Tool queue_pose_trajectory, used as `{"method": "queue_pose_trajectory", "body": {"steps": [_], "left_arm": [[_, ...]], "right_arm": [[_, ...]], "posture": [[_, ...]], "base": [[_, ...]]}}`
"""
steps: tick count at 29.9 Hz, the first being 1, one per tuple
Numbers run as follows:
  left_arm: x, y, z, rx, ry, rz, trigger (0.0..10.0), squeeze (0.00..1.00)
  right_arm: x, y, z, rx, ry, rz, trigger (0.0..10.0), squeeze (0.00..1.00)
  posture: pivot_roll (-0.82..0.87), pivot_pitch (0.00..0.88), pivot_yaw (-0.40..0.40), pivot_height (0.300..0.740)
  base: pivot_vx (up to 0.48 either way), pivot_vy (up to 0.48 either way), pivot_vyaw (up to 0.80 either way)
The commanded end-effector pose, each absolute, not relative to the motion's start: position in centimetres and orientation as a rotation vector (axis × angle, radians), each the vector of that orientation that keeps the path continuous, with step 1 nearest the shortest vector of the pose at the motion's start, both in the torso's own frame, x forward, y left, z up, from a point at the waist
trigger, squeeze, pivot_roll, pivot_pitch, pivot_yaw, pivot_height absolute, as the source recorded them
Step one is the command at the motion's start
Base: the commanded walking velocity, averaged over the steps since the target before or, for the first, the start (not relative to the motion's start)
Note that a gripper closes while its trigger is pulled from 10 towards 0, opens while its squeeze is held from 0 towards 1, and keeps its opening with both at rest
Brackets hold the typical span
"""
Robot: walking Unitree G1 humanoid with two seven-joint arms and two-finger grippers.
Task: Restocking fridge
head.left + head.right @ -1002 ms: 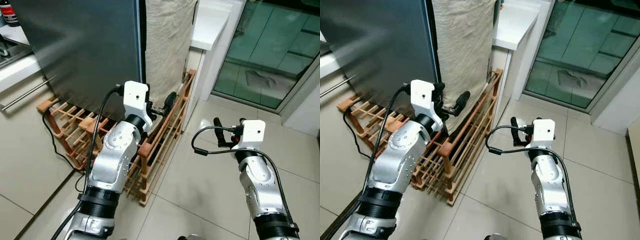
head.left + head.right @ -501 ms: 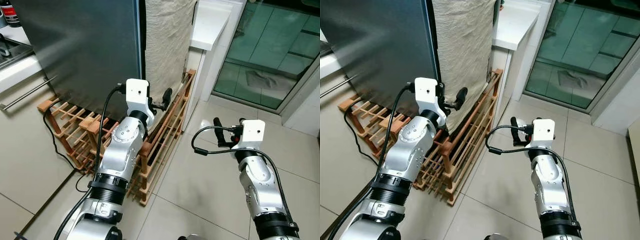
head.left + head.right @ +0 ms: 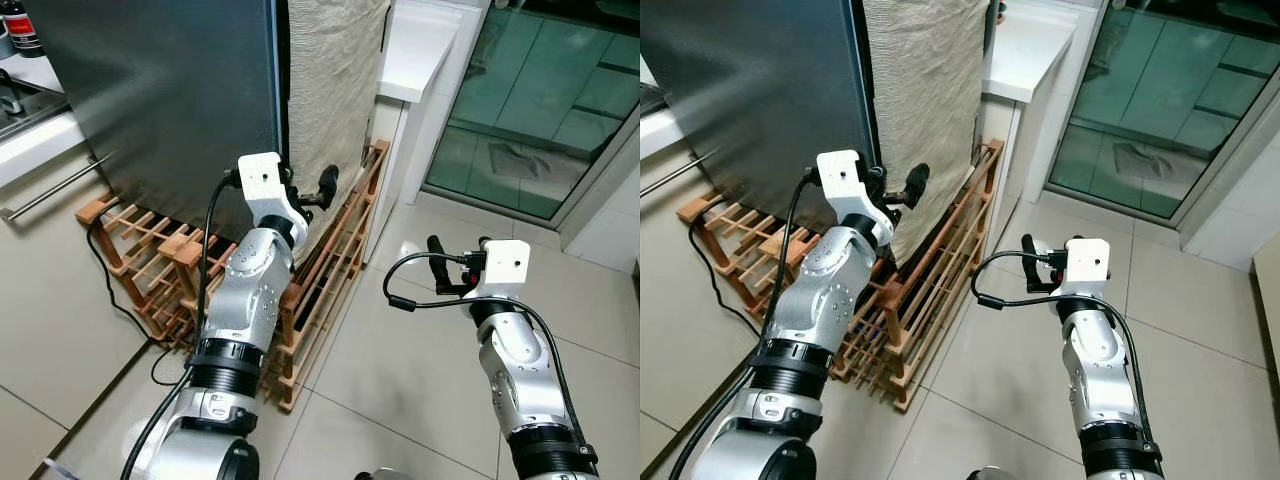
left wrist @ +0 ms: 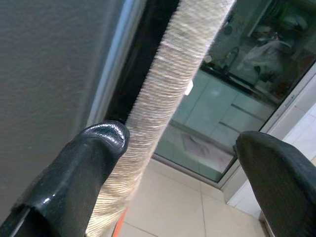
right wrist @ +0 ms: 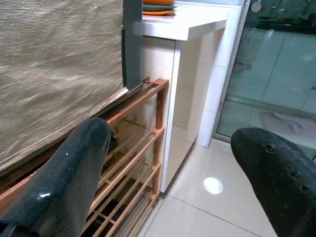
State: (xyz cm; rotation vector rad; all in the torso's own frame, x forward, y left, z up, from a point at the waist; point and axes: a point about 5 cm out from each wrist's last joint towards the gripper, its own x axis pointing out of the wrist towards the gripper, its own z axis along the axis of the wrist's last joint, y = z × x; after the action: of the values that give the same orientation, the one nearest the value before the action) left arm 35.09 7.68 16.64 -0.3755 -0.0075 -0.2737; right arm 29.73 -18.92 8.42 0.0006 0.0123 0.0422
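Observation:
The fridge (image 3: 160,100) stands ahead on the left, its dark grey door closed. A beige cloth (image 3: 335,90) hangs down its right side. My left gripper (image 3: 305,190) is raised to the gap between the door's edge and the cloth, and it is open. In the left wrist view the gripper (image 4: 182,148) has one finger against the cloth's (image 4: 168,84) edge, beside the dark gap, and nothing held. My right gripper (image 3: 458,250) hovers open over the tiled floor to the right, holding nothing.
A wooden slatted rack (image 3: 330,270) runs along the fridge's base, right under my left arm. A black cable (image 3: 110,290) trails on the floor to the left. A white counter (image 3: 420,50) and a glass door (image 3: 540,100) lie beyond to the right.
My left gripper has shifted a little to the left, closer to the fridge door's edge and the cloth. The right arm has stayed still.

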Motion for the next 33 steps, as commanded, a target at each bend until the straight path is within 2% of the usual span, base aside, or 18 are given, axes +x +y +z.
{"method": "queue_pose_trajectory", "body": {"steps": [1, 7, 10, 16, 27, 33], "left_arm": [[35.3, 7.5, 16.5, -0.372, 0.01, -0.272, 10.0, 0.0], [35.2, 7.6, 16.4, -0.329, 0.0, -0.26, 10.0, 0.0], [35.2, 7.6, 16.7, -0.209, -0.054, -0.267, 10.0, 0.0], [35.1, 7.6, 16.8, -0.144, -0.079, -0.266, 10.0, 0.0], [35.3, 8.1, 16.6, -0.183, -0.064, -0.215, 10.0, 0.0], [35.2, 7.1, 16.8, -0.229, -0.07, -0.274, 10.0, 0.0]], "right_arm": [[29.7, -19.4, 8.5, -0.002, 0.009, 0.03, 10.0, 0.0], [29.6, -19.4, 8.4, -0.002, 0.01, 0.031, 10.0, 0.0], [29.6, -19.4, 8.4, -0.003, 0.008, 0.029, 10.0, 0.0], [29.5, -19.4, 8.4, -0.003, 0.007, 0.027, 10.0, 0.0], [29.5, -19.5, 8.4, -0.005, 0.008, 0.027, 10.0, 0.0], [29.5, -19.4, 8.4, -0.004, 0.008, 0.03, 10.0, 0.0]], "posture": [[-0.09, 0.0, -0.018, 0.735], [-0.09, 0.0, -0.019, 0.735], [-0.09, 0.0, -0.019, 0.735], [-0.09, 0.0, -0.018, 0.735], [-0.09, 0.0, -0.018, 0.735], [-0.09, 0.0, -0.02, 0.735]], "base": [[0.0, 0.0, 0.0], [0.0, 0.0, 0.0], [0.0, 0.0, 0.0], [0.0, 0.0, 0.0], [0.0, 0.0, 0.0], [0.0, 0.0, 0.0]]}}
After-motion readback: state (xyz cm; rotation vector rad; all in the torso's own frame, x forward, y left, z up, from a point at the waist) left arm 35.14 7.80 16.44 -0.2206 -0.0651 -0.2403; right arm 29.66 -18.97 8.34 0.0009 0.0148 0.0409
